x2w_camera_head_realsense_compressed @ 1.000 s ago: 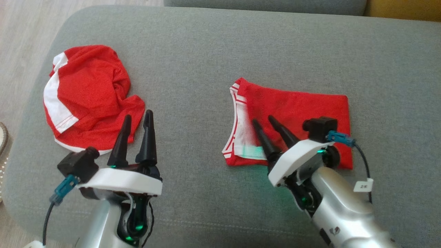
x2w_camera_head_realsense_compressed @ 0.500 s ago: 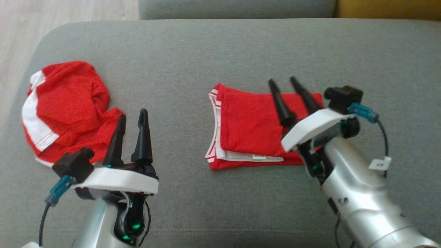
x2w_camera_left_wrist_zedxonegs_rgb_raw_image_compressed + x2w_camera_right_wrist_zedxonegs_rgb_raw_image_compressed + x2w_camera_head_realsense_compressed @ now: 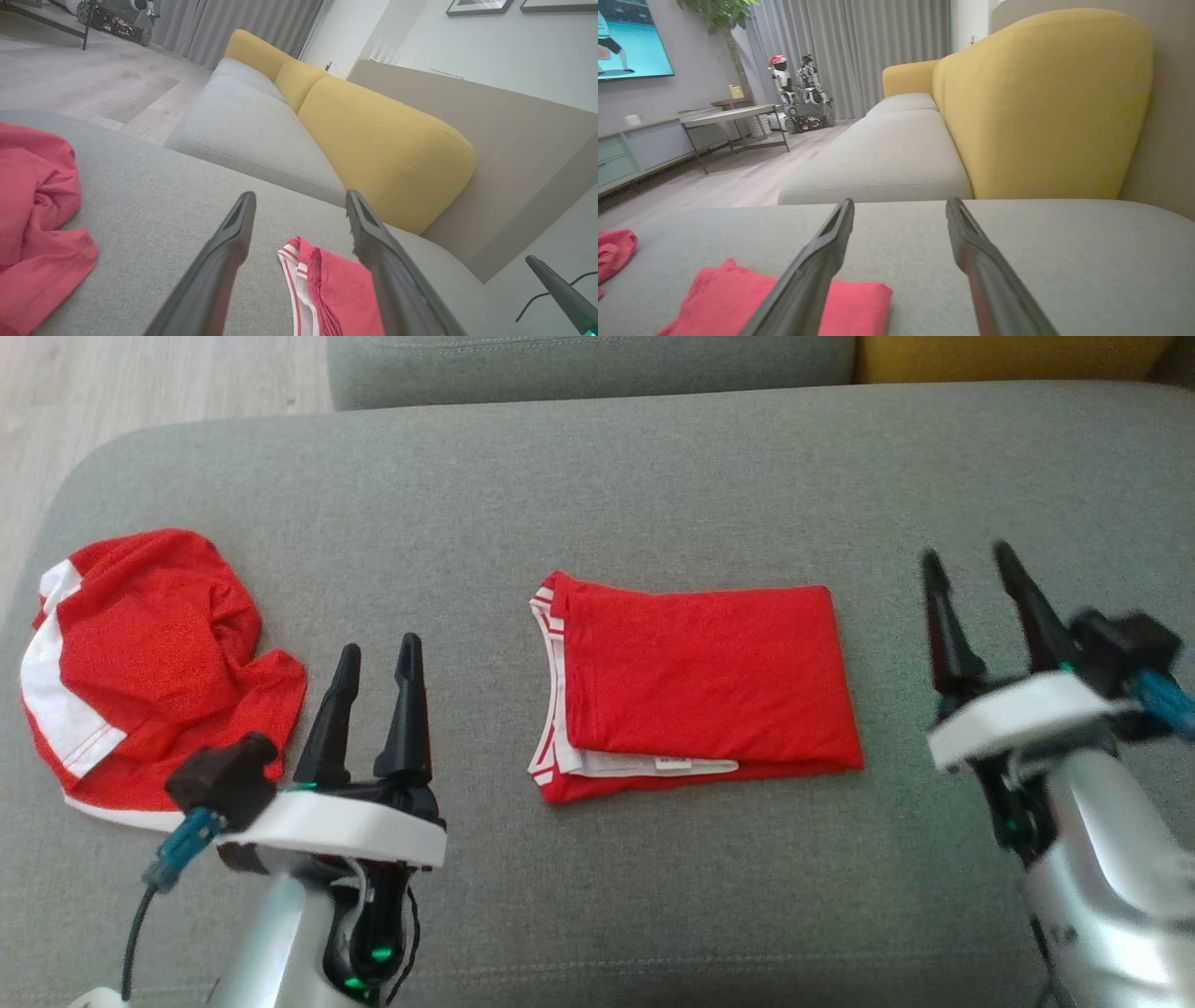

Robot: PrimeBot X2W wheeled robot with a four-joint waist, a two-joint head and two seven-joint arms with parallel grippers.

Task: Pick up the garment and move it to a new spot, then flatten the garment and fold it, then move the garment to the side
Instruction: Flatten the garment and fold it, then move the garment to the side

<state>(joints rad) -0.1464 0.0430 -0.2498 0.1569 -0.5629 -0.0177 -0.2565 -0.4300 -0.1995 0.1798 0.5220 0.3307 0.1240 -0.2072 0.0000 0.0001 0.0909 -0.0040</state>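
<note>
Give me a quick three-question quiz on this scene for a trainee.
1. Fill in: the left gripper and right gripper both stand ____.
2. The crumpled garment or the folded garment: which lies nearer the left gripper? A crumpled, B folded.
3. True or false: the right gripper touches the folded garment.
Key: 1 open; 2 A; 3 false.

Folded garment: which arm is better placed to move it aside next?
Probably right: the right end effector, open, hovers just beside the folded garment; the left end effector, also open, sits nearer the crumpled garment.
</note>
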